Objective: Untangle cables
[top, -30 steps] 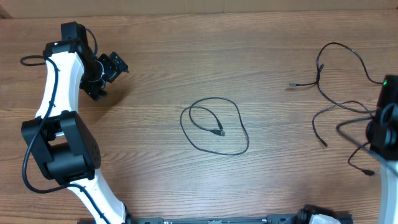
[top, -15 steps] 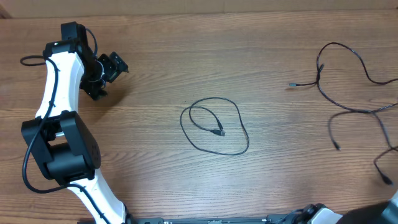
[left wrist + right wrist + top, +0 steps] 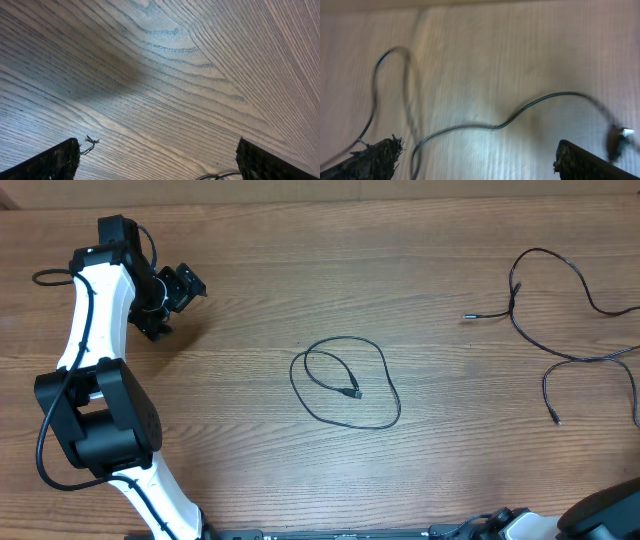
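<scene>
One thin black cable (image 3: 352,392) lies in a loose loop at the table's middle, its plug tip inside the loop. More cables (image 3: 572,359) sprawl loosely at the right, one with a silver tip (image 3: 467,317). My left gripper (image 3: 185,283) sits far left, well away from them; in the left wrist view it (image 3: 157,165) is open over bare wood. My right gripper (image 3: 480,162) is open above a blurred black cable (image 3: 540,100) with a plug tip (image 3: 620,137), and nothing is between its fingers. Only part of the right arm (image 3: 608,515) shows overhead.
The left arm's white and black links (image 3: 95,410) fill the left side of the wooden table (image 3: 250,440). Its own thicker black cable (image 3: 45,277) loops near the upper left. The table's far edge runs along the top.
My right gripper has opened and let go of the cable at the right. The right arm has pulled back toward the bottom right corner. The loose cable ends slid rightward. The left arm has not moved.
</scene>
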Action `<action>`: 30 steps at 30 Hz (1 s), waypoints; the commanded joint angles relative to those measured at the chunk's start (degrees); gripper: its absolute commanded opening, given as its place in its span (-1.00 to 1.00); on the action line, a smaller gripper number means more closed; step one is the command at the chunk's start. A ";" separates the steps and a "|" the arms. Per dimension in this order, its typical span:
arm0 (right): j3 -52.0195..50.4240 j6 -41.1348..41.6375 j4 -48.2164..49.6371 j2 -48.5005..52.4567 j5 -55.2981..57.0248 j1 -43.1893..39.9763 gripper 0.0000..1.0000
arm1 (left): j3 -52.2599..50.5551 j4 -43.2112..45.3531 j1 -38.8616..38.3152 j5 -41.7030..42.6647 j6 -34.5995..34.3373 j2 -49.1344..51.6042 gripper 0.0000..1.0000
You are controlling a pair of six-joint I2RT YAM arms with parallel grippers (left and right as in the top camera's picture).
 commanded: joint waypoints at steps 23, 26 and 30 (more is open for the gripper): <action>0.00 -24.74 -8.02 -13.94 -40.70 25.35 1.00 | -0.31 -0.15 -0.09 -0.28 0.70 -0.52 0.99; 0.00 -27.19 -11.34 -13.92 -34.18 37.42 1.00 | -0.31 -0.15 -0.09 -0.28 0.70 -0.52 0.99; 0.00 -27.39 -13.75 -13.07 -26.12 50.73 1.00 | -0.31 -0.15 -0.09 -0.28 0.70 -0.52 0.99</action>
